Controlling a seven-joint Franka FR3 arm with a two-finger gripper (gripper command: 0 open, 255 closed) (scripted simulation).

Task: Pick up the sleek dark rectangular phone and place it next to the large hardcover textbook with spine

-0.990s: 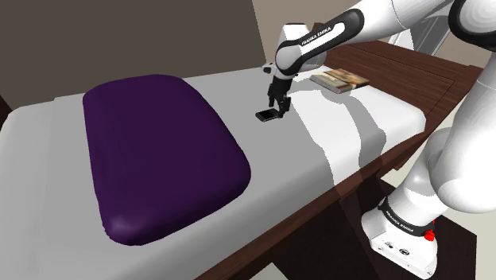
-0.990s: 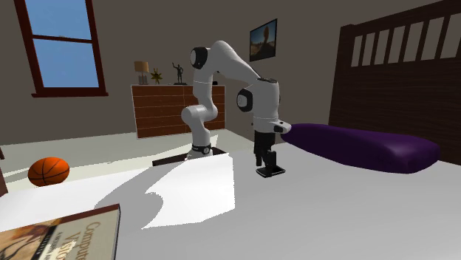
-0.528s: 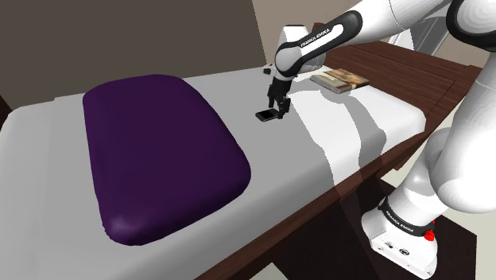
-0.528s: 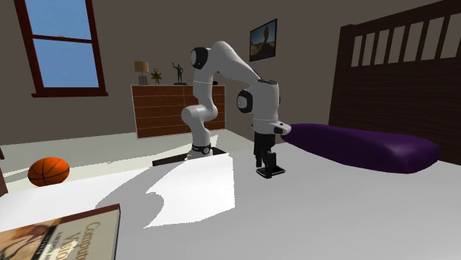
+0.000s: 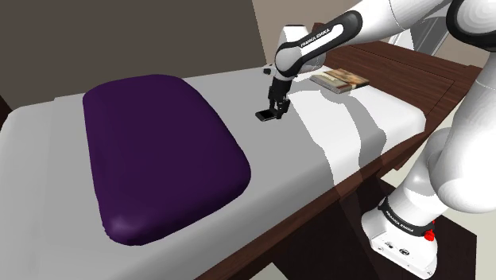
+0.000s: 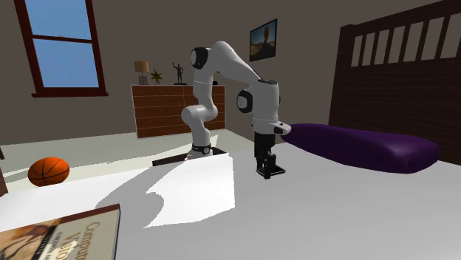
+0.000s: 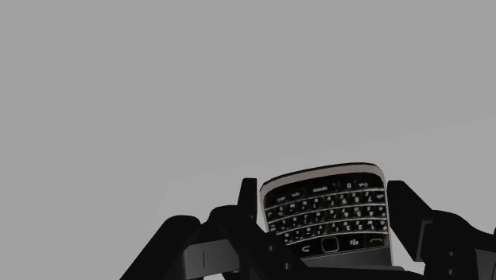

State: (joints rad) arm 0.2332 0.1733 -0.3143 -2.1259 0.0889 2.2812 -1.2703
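Note:
A small dark phone (image 7: 326,219) with a keypad sits clasped between my two black fingers, and my gripper (image 7: 323,188) is shut on it. In the shoulder view the gripper (image 5: 273,110) points down over the middle of the white bed (image 5: 318,159), the phone (image 5: 264,116) at its tips, just at the sheet. The second exterior view shows the phone (image 6: 272,171) under the gripper (image 6: 266,164). The hardcover book (image 5: 339,79) lies flat at the bed's end nearest the arm's reach; its cover (image 6: 59,235) fills the second exterior view's lower left corner.
A big purple pillow (image 5: 163,151) covers the bed's head end below the dark slatted headboard (image 6: 399,74). A dark wooden frame (image 5: 413,75) borders the bed. On the floor lie a basketball (image 6: 49,171) and, further back, a wooden dresser (image 6: 170,109). My stand (image 5: 401,231) is beside the bed.
The fingers stood apart around the phone and have now closed on it. The phone appears raised very slightly off the sheet; the arm has hardly moved.

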